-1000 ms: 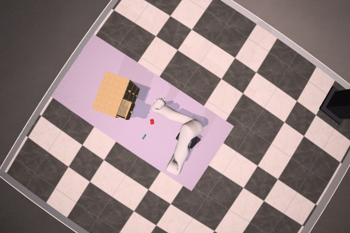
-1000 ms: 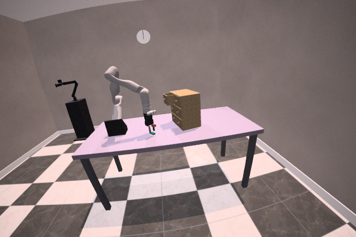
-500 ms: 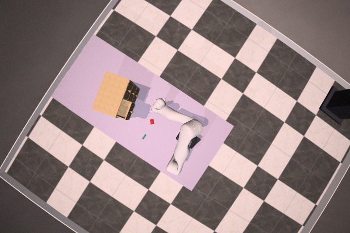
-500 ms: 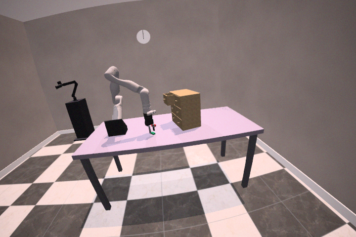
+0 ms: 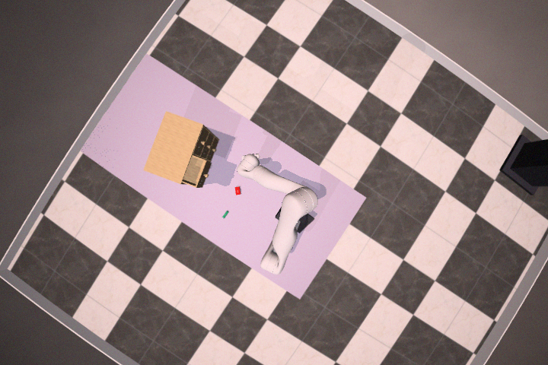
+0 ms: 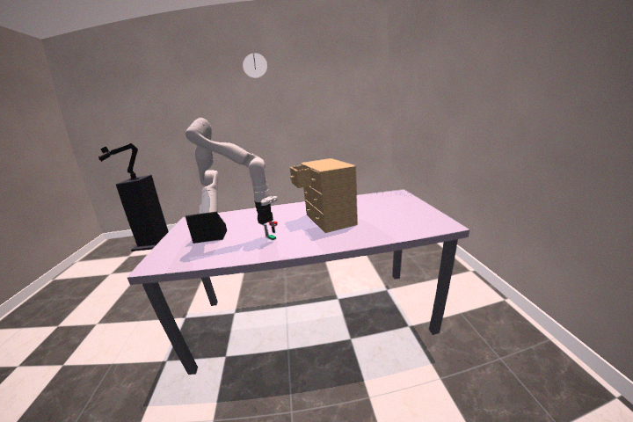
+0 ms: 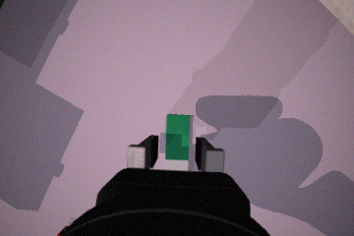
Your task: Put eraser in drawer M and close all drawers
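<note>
The eraser (image 7: 177,125) (image 6: 272,237), green with a white end, lies on the table. My gripper (image 7: 176,147) (image 6: 270,232) is open and points down, with its fingers on either side of the eraser's near part in the wrist view and gaps on both sides. In the top view the arm hides both. The small wooden chest (image 5: 173,144) (image 6: 339,199) stands upright. One top-row drawer (image 5: 195,169) (image 6: 297,176) is pulled out, and no contents show in it. The other drawers look pushed in. The letters on the drawer fronts are too small to read.
A red block (image 5: 237,190) lies between the chest and the arm's base. A thin green object (image 5: 225,214) lies nearer the table's long edge. A black box (image 6: 205,228) (image 5: 304,222) stands near the arm's base. The open drawer juts out high toward the arm's side.
</note>
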{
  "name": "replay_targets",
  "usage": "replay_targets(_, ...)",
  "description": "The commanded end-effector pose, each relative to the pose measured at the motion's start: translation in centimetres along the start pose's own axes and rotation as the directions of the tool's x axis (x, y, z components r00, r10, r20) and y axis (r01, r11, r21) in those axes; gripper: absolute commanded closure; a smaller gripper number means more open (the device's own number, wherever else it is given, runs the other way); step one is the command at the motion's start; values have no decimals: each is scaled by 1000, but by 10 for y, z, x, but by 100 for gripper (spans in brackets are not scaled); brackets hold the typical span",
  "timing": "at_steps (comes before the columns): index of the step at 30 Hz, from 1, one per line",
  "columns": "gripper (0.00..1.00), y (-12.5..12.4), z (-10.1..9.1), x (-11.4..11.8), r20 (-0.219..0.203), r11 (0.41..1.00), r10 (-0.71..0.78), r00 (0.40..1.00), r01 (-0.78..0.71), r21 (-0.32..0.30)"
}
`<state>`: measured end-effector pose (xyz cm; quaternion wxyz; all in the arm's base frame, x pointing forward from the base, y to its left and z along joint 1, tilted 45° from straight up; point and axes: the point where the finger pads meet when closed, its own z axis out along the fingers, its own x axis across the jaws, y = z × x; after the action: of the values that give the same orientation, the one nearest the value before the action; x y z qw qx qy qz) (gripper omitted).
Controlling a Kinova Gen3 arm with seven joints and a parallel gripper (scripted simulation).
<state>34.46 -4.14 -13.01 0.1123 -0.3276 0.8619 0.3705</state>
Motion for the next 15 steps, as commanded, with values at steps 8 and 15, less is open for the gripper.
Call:
replay_targets(8, 25, 0, 0, -1, 0, 1000, -2, 1000, 2, 0)
replay_targets(15, 25, 0, 0, -1, 0, 1000, -2, 1000, 2, 0)
